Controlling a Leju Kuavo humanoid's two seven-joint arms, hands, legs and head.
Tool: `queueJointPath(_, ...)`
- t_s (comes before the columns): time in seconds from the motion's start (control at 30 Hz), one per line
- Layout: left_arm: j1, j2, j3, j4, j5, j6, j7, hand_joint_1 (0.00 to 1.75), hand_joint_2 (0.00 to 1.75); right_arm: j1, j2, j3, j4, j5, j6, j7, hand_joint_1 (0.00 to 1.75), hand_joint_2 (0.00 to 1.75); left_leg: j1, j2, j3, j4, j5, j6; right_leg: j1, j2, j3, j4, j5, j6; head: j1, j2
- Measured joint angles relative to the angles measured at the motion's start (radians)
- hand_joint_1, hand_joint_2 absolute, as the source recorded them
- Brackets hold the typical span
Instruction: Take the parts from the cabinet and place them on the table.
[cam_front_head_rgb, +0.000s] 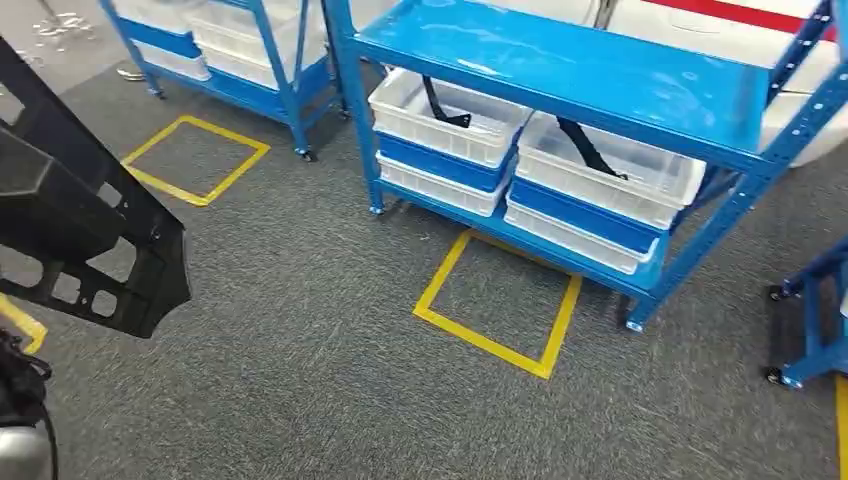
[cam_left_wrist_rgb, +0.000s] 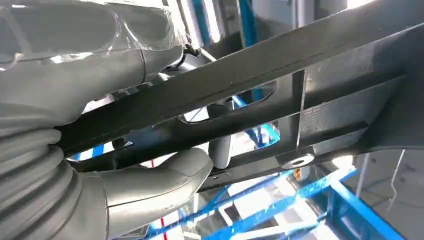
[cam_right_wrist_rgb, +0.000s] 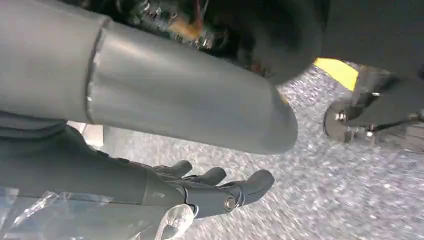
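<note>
Fingers (cam_left_wrist_rgb: 220, 147) and thick thumb of the left hand (cam_left_wrist_rgb: 150, 180) are clamped on a black plastic part (cam_front_head_rgb: 90, 240), the thumb on one face and the darker fingers reaching through an oval opening in it. That part is a long flat panel with ribs and several cut-outs; in the head view it hangs at the left edge of the scene, above the grey carpet (cam_front_head_rgb: 300, 380), with its long axis slanting from far left down to its near right end. Fingers (cam_right_wrist_rgb: 250, 185) of the right hand (cam_right_wrist_rgb: 200, 192) are spread slightly apart and hold nothing, hanging over the carpet.

Ahead stands a blue cabinet (cam_front_head_rgb: 560, 60) (a wheeled metal rack, really) with a bare top shelf. On its lower shelf sit two stacks of bins side by side. The left stack has a white bin (cam_front_head_rgb: 450, 120) on top holding one thin black part (cam_front_head_rgb: 440, 108); the right stack's top white bin (cam_front_head_rgb: 610, 170) holds another thin black part (cam_front_head_rgb: 590, 145). Under each are a blue bin and a further white one, their contents hidden. A second blue rack (cam_front_head_rgb: 250, 60) stands far left with more bins. Two yellow tape squares mark the carpet, one (cam_front_head_rgb: 497, 300) before the cabinet and one (cam_front_head_rgb: 195, 158) before the far rack.
</note>
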Motion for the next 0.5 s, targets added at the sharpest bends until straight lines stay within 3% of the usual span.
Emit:
queueJointPath(0.1,0.006,0.006,0.003,-0.005,-0.001,-0.001,0.000,1.75,1.75,-0.008,0.001,0.002,0.000,0.000,0.001,-0.002,0.00,0.00,0.013,-0.036,-0.013,-0.006,0.013,-0.021,0.009,-0.035,-0.002,-0.001,0.000,-0.007,-0.002,0.000)
queueJointPath(0.13,0.007,0.012,0.005,-0.009,-0.002,-0.007,0.000,1.75,1.75,-0.010,0.008,0.002,-0.001,0.002,0.002,-0.002,0.00,0.00,0.011,-0.046,-0.017,-0.003,0.013,-0.024,-0.001,-0.053,0.001,-0.012,0.006,-0.015,-0.002,0.000)
queueJointPath(0.17,0.007,0.016,0.007,-0.011,-0.002,-0.014,0.000,1.75,1.75,-0.013,0.006,0.002,0.000,0.002,0.002,-0.002,0.00,0.00,0.006,0.018,-0.028,0.019,-0.005,-0.029,-0.001,-0.067,0.004,-0.016,0.009,-0.020,-0.004,0.000)
queueJointPath(0.2,0.000,0.021,0.008,-0.013,0.004,-0.034,0.002,1.75,1.75,-0.009,0.006,0.003,0.000,0.002,0.002,-0.002,0.00,0.00,0.006,0.061,-0.056,0.080,-0.042,-0.033,0.000,-0.081,0.004,-0.016,0.009,-0.024,-0.006,0.000)
queueJointPath(0.27,0.004,0.022,0.008,-0.013,0.030,-0.062,0.014,1.75,1.75,-0.007,0.006,0.005,0.000,0.000,0.005,-0.002,0.00,0.00,0.013,0.087,-0.135,0.248,-0.113,-0.044,0.001,-0.111,0.004,-0.016,0.007,-0.027,-0.007,0.000)
queueJointPath(0.3,0.007,0.022,0.008,-0.013,0.046,-0.072,0.019,1.75,1.75,-0.007,0.006,0.006,0.000,-0.003,0.005,-0.003,0.00,0.00,0.016,0.090,-0.166,0.313,-0.131,-0.049,0.001,-0.125,0.003,-0.016,0.007,-0.027,-0.007,0.000)
queueJointPath(0.33,0.008,0.023,0.007,-0.013,0.056,-0.077,0.020,1.75,1.75,-0.007,0.006,0.006,0.000,-0.006,0.005,-0.006,0.00,0.00,0.021,0.092,-0.179,0.335,-0.128,-0.052,0.000,-0.140,0.003,-0.015,0.006,-0.027,-0.007,0.000)
queueJointPath(0.37,0.008,0.023,0.007,-0.013,0.059,-0.078,0.020,1.75,1.75,-0.007,0.007,0.006,0.000,-0.010,0.005,-0.008,0.00,0.00,0.026,0.095,-0.162,0.301,-0.102,-0.056,0.000,-0.154,0.004,-0.015,0.005,-0.025,-0.007,0.000)
queueJointPath(0.4,0.009,0.026,0.007,-0.013,0.060,-0.078,0.020,1.75,1.75,-0.008,0.008,0.006,0.000,-0.011,0.005,-0.009,0.00,0.00,0.030,0.102,-0.121,0.226,-0.064,-0.060,-0.002,-0.166,0.006,-0.015,0.003,-0.022,-0.007,0.000)
queueJointPath(0.43,0.009,0.028,0.007,-0.013,0.059,-0.076,0.020,1.75,1.75,-0.008,0.009,0.006,0.000,-0.013,0.005,-0.009,0.00,0.00,0.032,0.124,-0.067,0.123,-0.021,-0.063,-0.003,-0.177,0.010,-0.015,0.000,-0.017,-0.007,0.000)
queueJointPath(0.47,0.009,0.028,0.008,-0.013,0.059,-0.071,0.023,1.75,1.75,-0.007,0.008,0.006,0.000,-0.015,0.005,-0.009,0.00,0.00,0.032,0.174,-0.020,0.041,0.007,-0.066,0.000,-0.184,0.014,-0.015,-0.004,-0.011,-0.007,0.000)
queueJointPath(0.5,0.009,0.028,0.008,-0.013,0.059,-0.068,0.030,1.75,1.75,-0.007,0.005,0.006,0.000,-0.021,0.005,-0.008,0.00,0.00,0.018,0.219,-0.004,0.003,-0.003,-0.063,0.011,-0.192,0.016,-0.012,-0.011,-0.002,-0.008,0.000)
